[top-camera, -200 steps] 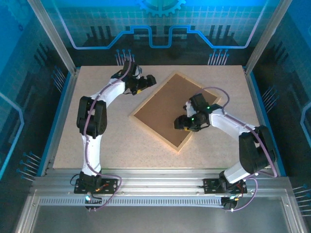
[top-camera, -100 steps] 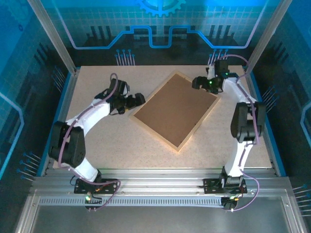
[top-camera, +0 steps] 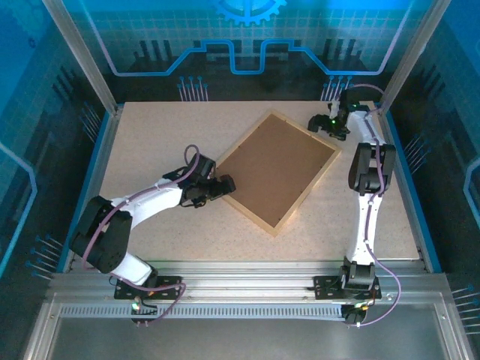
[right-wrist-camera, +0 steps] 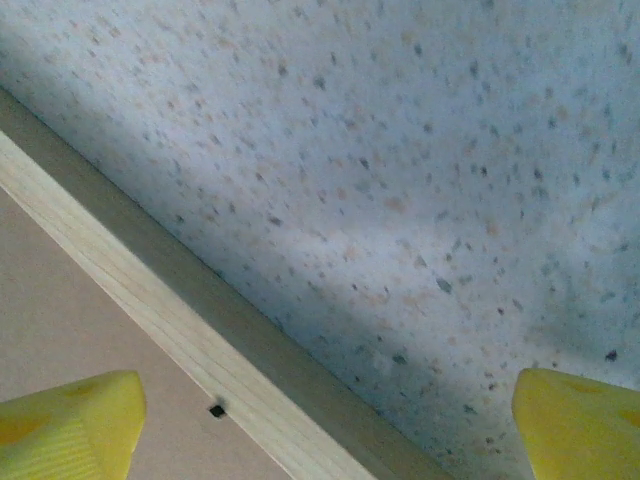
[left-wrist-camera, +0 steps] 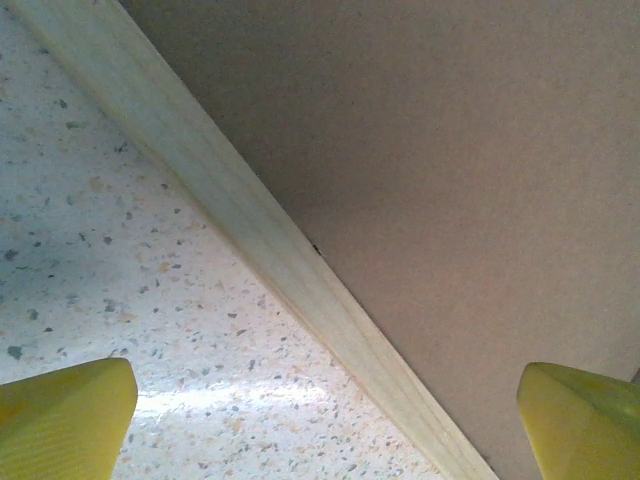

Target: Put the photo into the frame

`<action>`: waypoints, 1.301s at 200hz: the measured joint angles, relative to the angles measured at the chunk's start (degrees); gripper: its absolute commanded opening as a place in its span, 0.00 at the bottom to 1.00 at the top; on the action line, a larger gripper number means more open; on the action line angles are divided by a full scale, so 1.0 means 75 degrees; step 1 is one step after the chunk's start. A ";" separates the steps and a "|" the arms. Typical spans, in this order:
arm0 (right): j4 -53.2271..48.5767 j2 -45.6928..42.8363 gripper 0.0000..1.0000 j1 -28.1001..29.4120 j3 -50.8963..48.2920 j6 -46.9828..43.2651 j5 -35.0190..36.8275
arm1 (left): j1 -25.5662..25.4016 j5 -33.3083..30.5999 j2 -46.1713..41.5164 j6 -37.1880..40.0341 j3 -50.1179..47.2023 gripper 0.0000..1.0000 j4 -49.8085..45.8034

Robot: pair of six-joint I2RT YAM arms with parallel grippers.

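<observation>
Light-wood frame (top-camera: 307, 193) lies face down, skewed, mid table (top-camera: 150, 135), brown backing board (top-camera: 276, 169) seated in it, so insertion looks near done, though whether the photo is underneath can't be told; left gripper (top-camera: 225, 185) gapes empty over its near-left rail, right gripper (top-camera: 319, 124) gapes empty at the far-right corner.

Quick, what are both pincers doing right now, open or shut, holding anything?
Left pincer: open, holding nothing, over the frame edge.
Right pincer: open, holding nothing.
</observation>
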 measured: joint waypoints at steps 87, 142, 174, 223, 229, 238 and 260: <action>0.1355 -0.2174 0.92 -0.0070 -0.3832 0.0096 -0.0361 | 0.0047 -0.0271 0.0930 -0.0373 0.0099 0.99 0.1067; 0.1830 -0.3888 0.92 0.0061 -0.6341 0.0583 -0.0353 | 0.0699 -0.0595 0.1507 0.0038 0.0647 0.99 0.0662; 0.1684 -0.4707 0.91 0.0682 -0.7344 0.0790 -0.0082 | 0.1396 -0.0717 0.1751 0.0484 0.1067 0.99 0.0539; 0.0970 -0.5738 0.91 0.1620 -0.8314 0.1026 0.0487 | 0.1818 -0.0985 0.2465 0.1259 0.2159 0.99 0.0268; 0.0877 -0.5808 0.91 0.1638 -0.8323 0.1032 0.0487 | 0.1836 -0.0965 0.2500 0.1311 0.2256 0.99 0.0262; 0.0819 -0.5878 0.91 0.1641 -0.8300 0.1043 0.0490 | 0.1859 -0.0921 0.2527 0.1378 0.2366 0.99 0.0259; 0.0746 -0.5890 0.89 0.1635 -0.7839 0.0909 0.0484 | 0.1932 -0.0688 0.2527 0.1524 0.2541 0.99 0.0265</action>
